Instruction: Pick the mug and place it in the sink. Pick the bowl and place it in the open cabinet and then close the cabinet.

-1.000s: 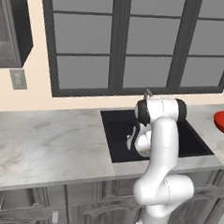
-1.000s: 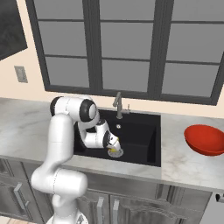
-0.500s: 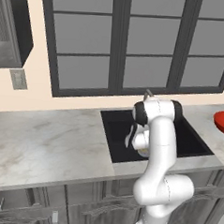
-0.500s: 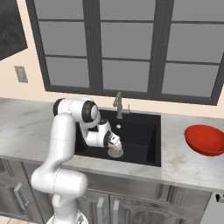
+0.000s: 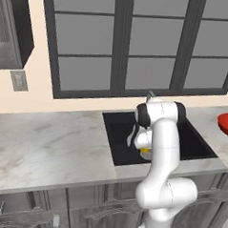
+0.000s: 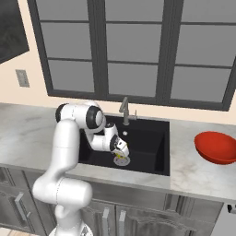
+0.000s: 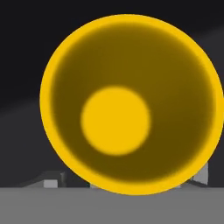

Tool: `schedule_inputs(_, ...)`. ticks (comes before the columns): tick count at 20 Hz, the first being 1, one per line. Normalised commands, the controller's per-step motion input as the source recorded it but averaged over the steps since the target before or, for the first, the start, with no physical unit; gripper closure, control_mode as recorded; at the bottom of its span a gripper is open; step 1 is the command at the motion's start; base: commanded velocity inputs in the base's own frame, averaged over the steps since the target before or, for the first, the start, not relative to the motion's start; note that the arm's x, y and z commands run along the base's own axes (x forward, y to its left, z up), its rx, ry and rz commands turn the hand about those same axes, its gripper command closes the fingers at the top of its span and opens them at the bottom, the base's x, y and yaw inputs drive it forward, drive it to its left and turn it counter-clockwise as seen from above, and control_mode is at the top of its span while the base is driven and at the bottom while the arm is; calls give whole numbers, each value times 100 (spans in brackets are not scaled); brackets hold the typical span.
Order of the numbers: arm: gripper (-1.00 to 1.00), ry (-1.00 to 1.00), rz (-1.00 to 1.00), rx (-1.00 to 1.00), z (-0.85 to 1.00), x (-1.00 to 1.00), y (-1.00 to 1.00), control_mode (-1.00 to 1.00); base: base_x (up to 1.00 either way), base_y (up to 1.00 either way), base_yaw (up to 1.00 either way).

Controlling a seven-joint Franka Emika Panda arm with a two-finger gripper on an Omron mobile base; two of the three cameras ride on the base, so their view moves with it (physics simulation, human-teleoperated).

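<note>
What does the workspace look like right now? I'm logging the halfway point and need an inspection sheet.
Surface: marble counter, bare on the left.
Job's things: yellow mug upright, seen from above in the black sink; red bowl on the counter right of the sink; cabinet at upper left, door not clearly seen.
Clutter: nothing seen.
Grippers: hand low in the sink over the mug; open or shut not visible.
Cables: nothing seen.
Surroundings: dark-framed window, faucet, wall outlet.
</note>
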Motion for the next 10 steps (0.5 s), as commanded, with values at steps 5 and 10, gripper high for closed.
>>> schedule_inputs(5, -100, 0, 0, 0, 1, -4, -17, -100, 0, 0, 0)
schedule_inputs(10, -100, 0, 0, 4, 4, -35, -14, -100, 0, 0, 0)
